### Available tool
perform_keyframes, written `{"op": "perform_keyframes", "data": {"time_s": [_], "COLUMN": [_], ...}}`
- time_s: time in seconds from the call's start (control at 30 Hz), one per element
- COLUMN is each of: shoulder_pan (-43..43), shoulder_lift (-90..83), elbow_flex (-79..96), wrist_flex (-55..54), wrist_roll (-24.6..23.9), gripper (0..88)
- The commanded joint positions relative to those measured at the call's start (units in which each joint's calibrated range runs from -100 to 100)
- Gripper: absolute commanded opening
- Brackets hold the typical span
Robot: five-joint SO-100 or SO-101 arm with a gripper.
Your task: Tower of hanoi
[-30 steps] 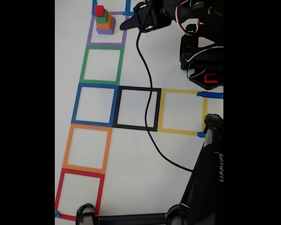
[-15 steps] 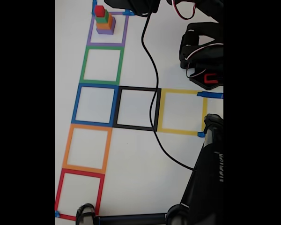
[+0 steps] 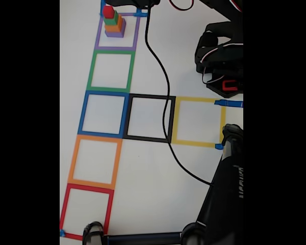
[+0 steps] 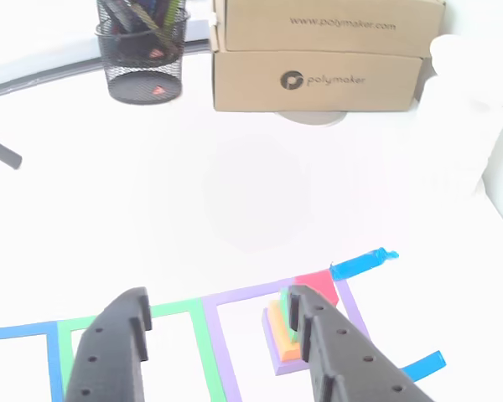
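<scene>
The tower of hanoi (image 3: 113,23) stands in the purple tape square (image 3: 99,41) at the top left of the fixed view. It is one stack: purple cube at the bottom, then orange, green, and red on top. In the other view the tower of hanoi (image 4: 281,331) sits just left of my right finger (image 4: 335,360), which covers part of it. The red cube (image 4: 318,285) shows beside that fingertip. My gripper (image 4: 216,297) is open above the purple square, with nothing between its wide-apart fingers. In the fixed view a dark part of the arm (image 3: 137,2) pokes in at the top edge.
Green (image 3: 92,71), blue (image 3: 83,112), orange (image 3: 72,161), red (image 3: 64,209), black (image 3: 172,120) and yellow (image 3: 223,122) tape squares mark the white table. A black cable (image 3: 166,102) crosses the black square. The arm base (image 3: 222,61) stands right. Cardboard boxes (image 4: 318,54) and a mesh pen cup (image 4: 142,50) lie beyond.
The gripper has moved up past the top edge of the fixed view, beside the stack. The cable has swung along with it. The stack has not moved.
</scene>
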Motion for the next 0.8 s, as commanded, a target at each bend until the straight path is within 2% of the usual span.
{"op": "perform_keyframes", "data": {"time_s": [0.0,0.07,0.27,0.57,0.77], "shoulder_pan": [2.66,2.75,3.61,6.78,9.65], "shoulder_lift": [-2.49,-1.44,3.89,16.49,23.19], "elbow_flex": [11.4,16.58,33.94,38.58,38.22], "wrist_flex": [-13.24,-20.29,-48.87,-66.84,-74.7], "wrist_roll": [0.54,0.54,0.54,0.54,0.54], "gripper": [23.1,26.2,27.8,28.7,30.9]}}
